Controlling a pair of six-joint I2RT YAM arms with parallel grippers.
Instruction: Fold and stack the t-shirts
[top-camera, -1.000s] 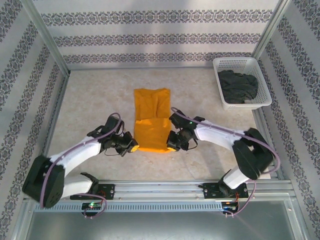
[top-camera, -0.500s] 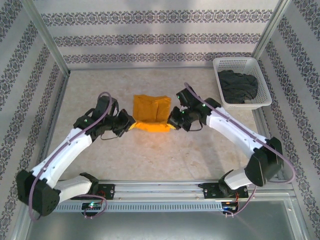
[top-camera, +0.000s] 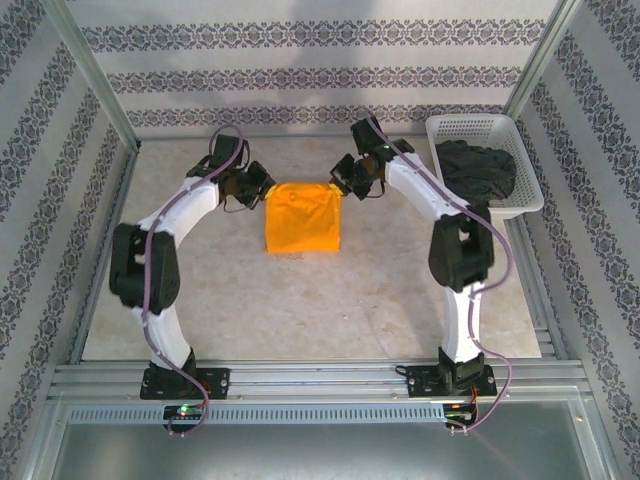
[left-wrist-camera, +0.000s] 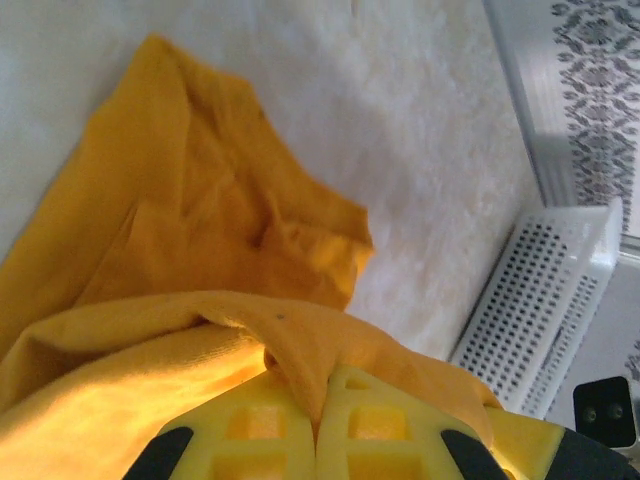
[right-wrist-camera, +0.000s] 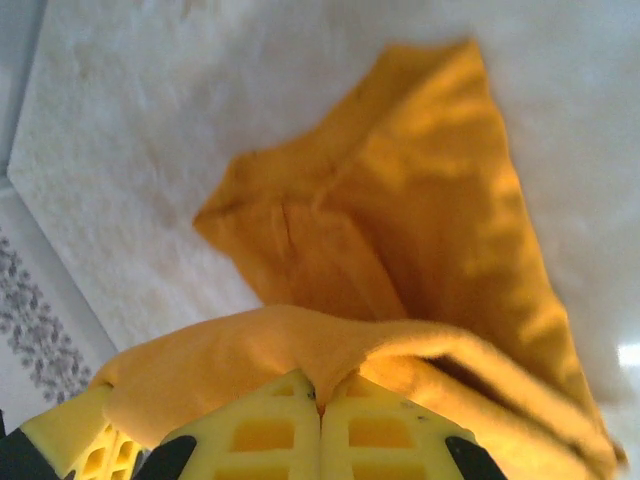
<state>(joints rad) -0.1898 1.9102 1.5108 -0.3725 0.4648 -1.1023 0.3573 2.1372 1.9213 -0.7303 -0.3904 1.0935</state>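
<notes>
Two tools, the left tool (top-camera: 258, 186) and right tool (top-camera: 346, 180), each pinch a far corner of the orange t-shirt (top-camera: 300, 220), which lies doubled over on the tabletop (top-camera: 300, 310). The grey t-shirt (top-camera: 478, 170) lies in the basket (top-camera: 470, 123), far right. The fold seems nearly closed; next, lay the edge flat and release.

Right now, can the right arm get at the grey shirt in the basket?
Likely not yet: the basket sits close beside it, open-topped, but its claw is shut on the orange shirt.

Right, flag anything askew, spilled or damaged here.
Nothing damaged or spilled. The bright orange-yellow cotton t-shirt lies folded roughly square, far corners pinched by the left gripper and right gripper. The dark charcoal grey t-shirt sits crumpled in the white plastic lattice basket.
</notes>
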